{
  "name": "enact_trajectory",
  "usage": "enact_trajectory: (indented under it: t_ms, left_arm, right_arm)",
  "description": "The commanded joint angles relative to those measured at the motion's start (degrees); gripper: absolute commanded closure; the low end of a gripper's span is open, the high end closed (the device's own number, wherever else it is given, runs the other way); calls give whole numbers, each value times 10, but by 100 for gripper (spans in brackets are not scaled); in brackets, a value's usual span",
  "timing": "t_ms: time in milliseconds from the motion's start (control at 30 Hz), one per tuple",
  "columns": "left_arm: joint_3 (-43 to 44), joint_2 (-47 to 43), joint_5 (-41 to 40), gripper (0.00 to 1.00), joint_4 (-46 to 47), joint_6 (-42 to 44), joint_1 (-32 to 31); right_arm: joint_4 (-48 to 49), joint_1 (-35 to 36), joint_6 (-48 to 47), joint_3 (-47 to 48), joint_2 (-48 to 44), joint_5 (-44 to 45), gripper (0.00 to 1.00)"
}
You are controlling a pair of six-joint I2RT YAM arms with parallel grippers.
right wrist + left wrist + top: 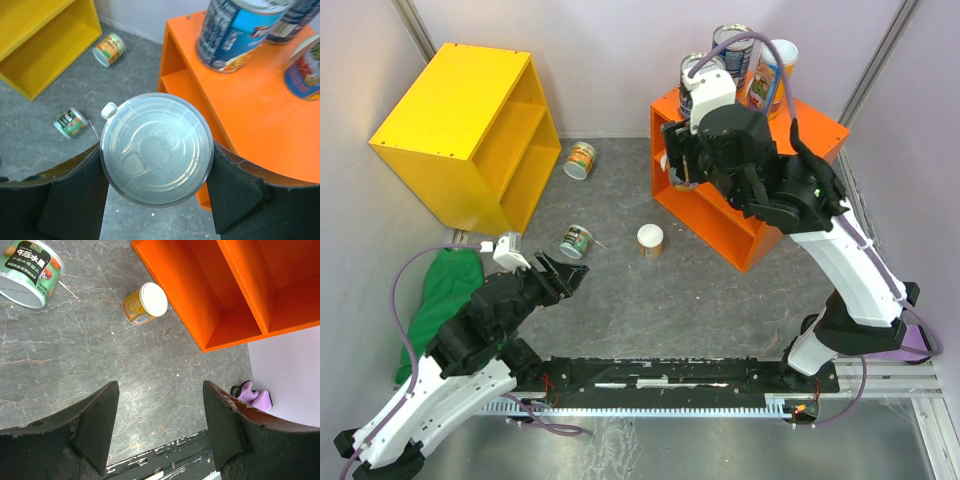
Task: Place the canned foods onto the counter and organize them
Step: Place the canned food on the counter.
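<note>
Green-labelled can (29, 271) bears white Chinese writing.

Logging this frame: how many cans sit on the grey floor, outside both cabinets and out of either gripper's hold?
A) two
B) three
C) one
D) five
B: the top view shows an orange-labelled can on its side by the yellow cabinet, a green-labelled can on its side, and an upright white-lidded yellow can.

Left claw (160, 390), right claw (156, 155) black; arms (855, 265) white-black; lilac cables (396, 290).
</note>
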Motion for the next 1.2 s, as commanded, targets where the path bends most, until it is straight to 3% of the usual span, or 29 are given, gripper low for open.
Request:
enact_trajectory:
  t_ms: [0, 633, 1167]
  left_arm:
    - [24, 1, 7, 26, 17, 13, -1]
    - [32, 28, 4, 26, 33, 20, -1]
    - [32, 46, -13, 26, 34, 25, -1]
  right_arm:
    - [66, -22, -20, 80, -9, 27, 98]
    - [65, -130, -51, 124, -10, 34, 98]
    - [77, -261, -5, 107, 23, -86, 98]
